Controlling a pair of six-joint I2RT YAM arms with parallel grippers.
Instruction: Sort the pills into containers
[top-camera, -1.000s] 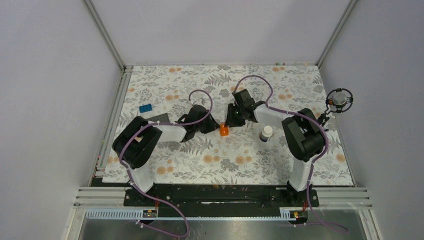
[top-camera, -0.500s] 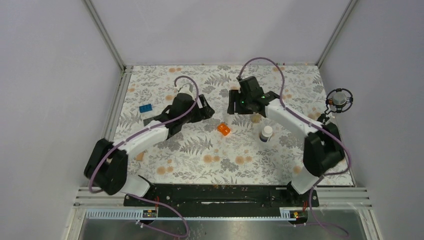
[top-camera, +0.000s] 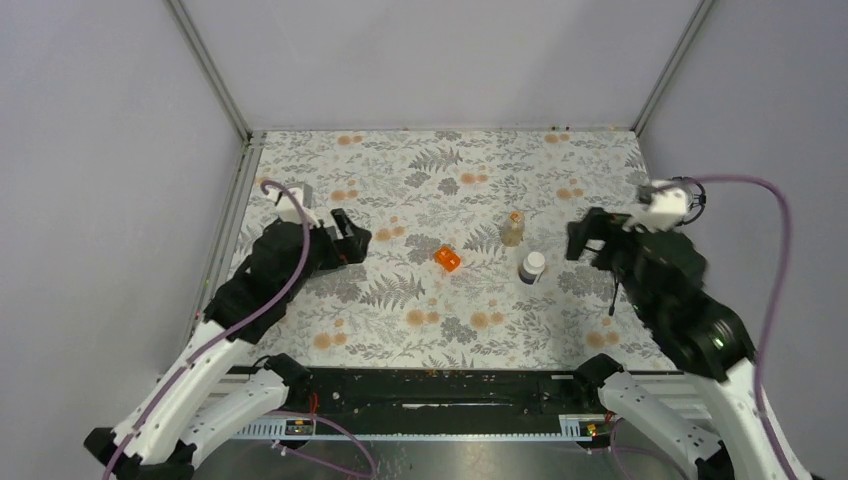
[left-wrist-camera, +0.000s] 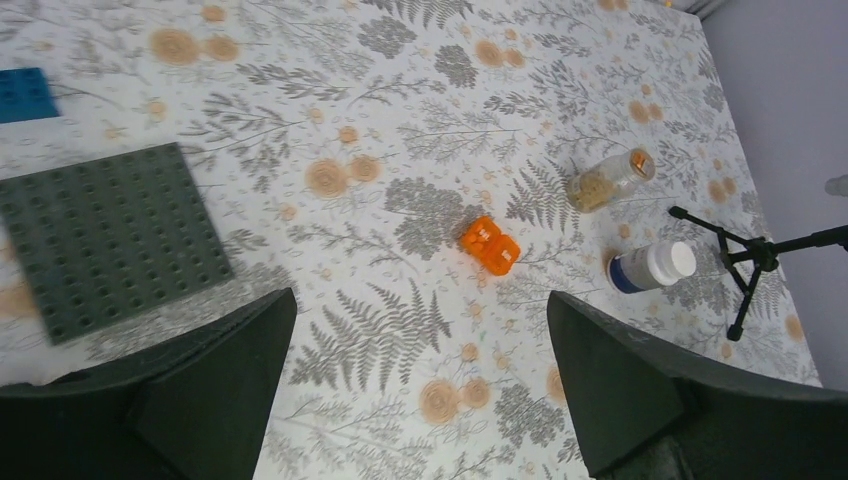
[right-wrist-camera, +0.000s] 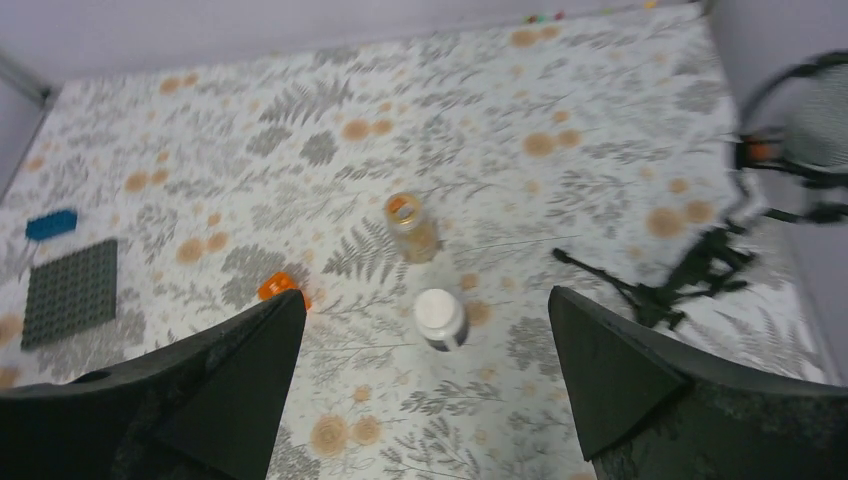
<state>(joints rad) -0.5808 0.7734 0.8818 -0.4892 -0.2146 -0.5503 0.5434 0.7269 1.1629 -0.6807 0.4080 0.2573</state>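
Both arms have drawn back from the small translucent orange hinged-lid box on the floral tablecloth. The left gripper hangs well to the box's left and the right gripper well to its right, each with jaws spread wide and empty. To the box's right stand a clear tan bottle, farther back, and a white-capped dark little bottle.

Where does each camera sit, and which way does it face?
Top external: high behind the robot, facing down; left arm and right arm show.
Left wrist: on the left arm, facing down; own fingers show.
Right wrist: on the right arm, facing down; own fingers show.
Both wrists share orange box, tan bottle, white-capped bottle.
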